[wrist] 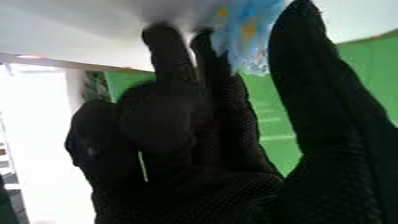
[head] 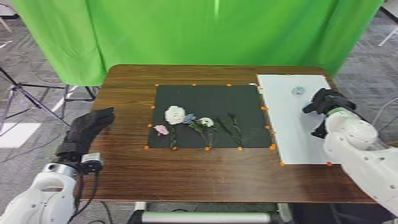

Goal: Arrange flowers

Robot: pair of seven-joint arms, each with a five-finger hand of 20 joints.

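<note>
The right hand (head: pixel 334 101) is over the white sheet (head: pixel 293 135) on the right side of the table (head: pixel 213 185), its fingers and thumb closing on a blue flower (wrist: pixel 245 35) with yellow in it. The left hand (head: pixel 87 126) is at the table's left edge, its fingers straight and together, holding nothing. On the dark mat (head: pixel 244 100) lie a large white flower (head: pixel 175 115), a pink flower (head: pixel 162 129) to its left, a pale blue flower (head: pixel 189 118) just beside it and a smaller white flower (head: pixel 206 121) to the right, with a leafy green stem (head: pixel 234 127) farther right. Near the sheet's far end is something small and pale green (head: pixel 298 90), too small to make out
</note>
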